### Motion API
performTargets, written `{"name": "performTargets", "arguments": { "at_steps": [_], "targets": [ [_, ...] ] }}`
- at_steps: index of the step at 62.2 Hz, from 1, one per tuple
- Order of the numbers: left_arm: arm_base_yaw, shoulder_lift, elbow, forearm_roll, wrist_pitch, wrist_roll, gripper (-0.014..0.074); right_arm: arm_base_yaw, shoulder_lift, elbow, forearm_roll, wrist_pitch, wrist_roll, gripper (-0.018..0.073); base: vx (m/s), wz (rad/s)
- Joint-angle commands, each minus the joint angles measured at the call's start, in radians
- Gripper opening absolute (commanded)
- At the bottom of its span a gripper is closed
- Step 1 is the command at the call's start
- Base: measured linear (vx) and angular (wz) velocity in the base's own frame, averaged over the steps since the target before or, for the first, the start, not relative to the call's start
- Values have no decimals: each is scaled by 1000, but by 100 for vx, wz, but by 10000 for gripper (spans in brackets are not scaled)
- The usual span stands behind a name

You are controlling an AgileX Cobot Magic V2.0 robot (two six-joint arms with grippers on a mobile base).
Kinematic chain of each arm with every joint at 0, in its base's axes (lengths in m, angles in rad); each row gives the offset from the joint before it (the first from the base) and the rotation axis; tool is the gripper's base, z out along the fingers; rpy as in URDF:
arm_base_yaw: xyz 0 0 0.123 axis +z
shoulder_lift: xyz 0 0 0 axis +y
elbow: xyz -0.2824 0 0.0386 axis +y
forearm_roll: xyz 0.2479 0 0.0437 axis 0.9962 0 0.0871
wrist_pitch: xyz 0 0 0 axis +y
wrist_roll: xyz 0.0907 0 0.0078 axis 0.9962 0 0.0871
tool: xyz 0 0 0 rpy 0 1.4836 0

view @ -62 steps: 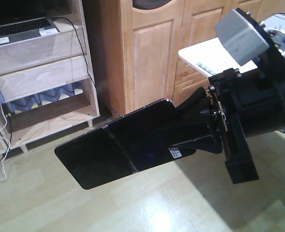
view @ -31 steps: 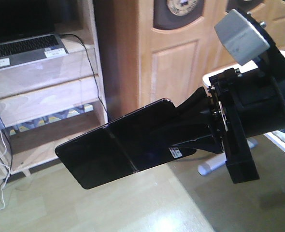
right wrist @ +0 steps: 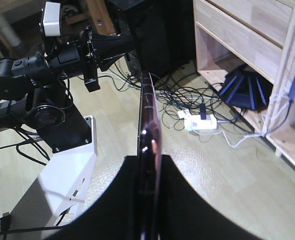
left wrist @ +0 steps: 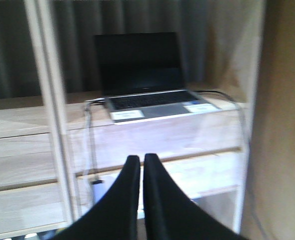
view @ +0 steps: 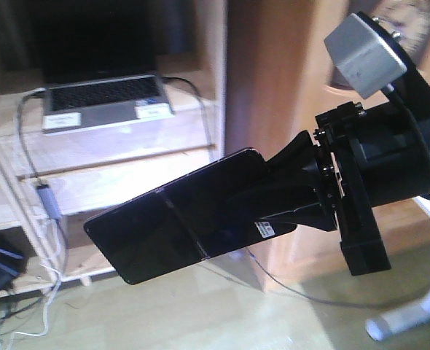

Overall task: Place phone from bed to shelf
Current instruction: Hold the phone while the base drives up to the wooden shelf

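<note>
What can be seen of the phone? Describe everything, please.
The phone is a thin, glossy black slab with a crease across its middle and a white sticker near the held end. Edge-on in the right wrist view, its rim looks pinkish metallic. The right gripper is clamped on one end; the rest sticks out in the air, sloping down, touching nothing, with the shelf behind it.

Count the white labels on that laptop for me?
2. One label is at the laptop's front left corner, the other at its front right corner. The whole laptop shows, so none seem hidden.
</note>
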Motion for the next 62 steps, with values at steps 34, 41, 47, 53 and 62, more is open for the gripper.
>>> {"name": "performTargets", "arguments": {
  "at_steps": [34,41,47,53,62],
  "targets": [
    [-4,-6,-25,-10,-72,-9,1,-3,-25,-28,83,46,-7,-2,33,32],
    [-4,-6,-25,-10,-72,-9,1,-3,-25,-28,83,46,-7,-2,30,10],
    [-4,-6,-25,-10,-72,-9,1,-3,-25,-28,83,46,-7,-2,29,8],
    [-4,-6,-25,-10,-72,-9,1,-3,-25,-28,83,46,-7,-2,28,8],
    [-4,-6,-25,-10,-72,-9,1,-3,-25,-28,83,46,-7,-2,27,7]
  ]
}}
